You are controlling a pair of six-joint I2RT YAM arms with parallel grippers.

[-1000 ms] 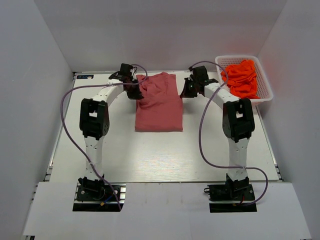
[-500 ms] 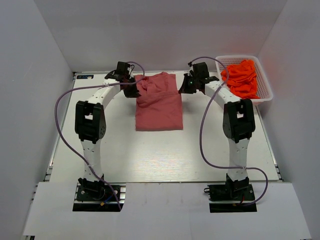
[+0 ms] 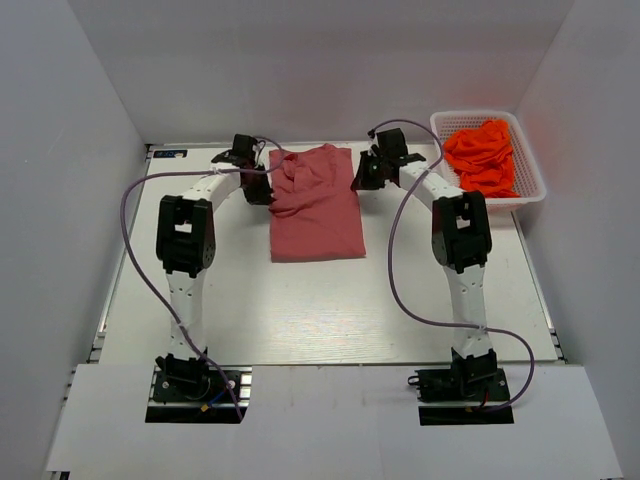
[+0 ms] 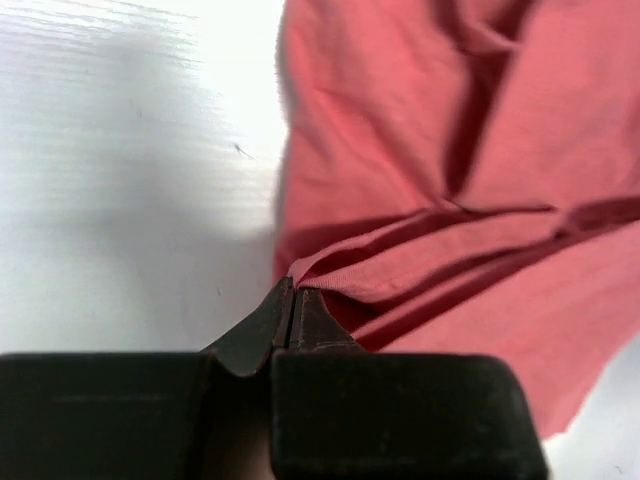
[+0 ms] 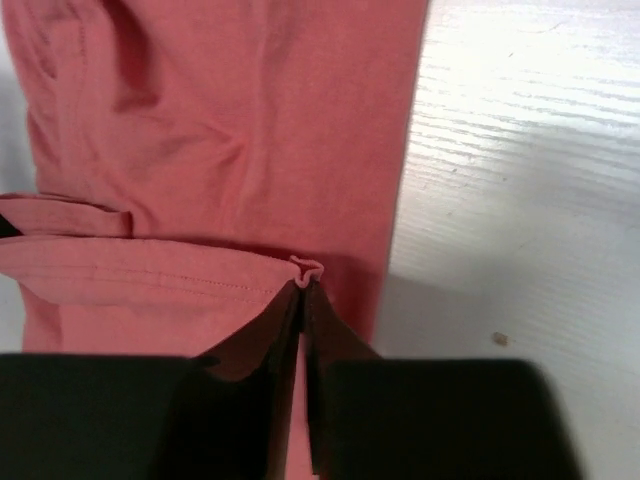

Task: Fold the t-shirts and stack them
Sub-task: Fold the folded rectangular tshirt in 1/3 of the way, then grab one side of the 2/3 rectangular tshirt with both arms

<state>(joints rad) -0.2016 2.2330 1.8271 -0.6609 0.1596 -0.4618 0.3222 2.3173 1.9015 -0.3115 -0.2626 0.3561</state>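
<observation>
A rose-red t-shirt (image 3: 316, 205) lies folded into a long strip in the middle-back of the table. My left gripper (image 3: 262, 188) is shut on its far left edge; the left wrist view shows the pinched hem (image 4: 300, 277) at the fingertips. My right gripper (image 3: 358, 182) is shut on its far right edge, with a small bunch of cloth (image 5: 307, 268) held at the tips. Both held edges are lifted slightly above the shirt's body (image 5: 250, 130). Bright orange t-shirts (image 3: 482, 155) lie heaped in a basket at the back right.
A white plastic basket (image 3: 531, 185) stands at the back right corner against the right wall. White walls close in the table on the left, back and right. Purple cables loop from both arms over the table.
Both grippers have moved slightly to the left, keeping hold of the shirt's far edges. The right arm has swung left, nearer the shirt.
</observation>
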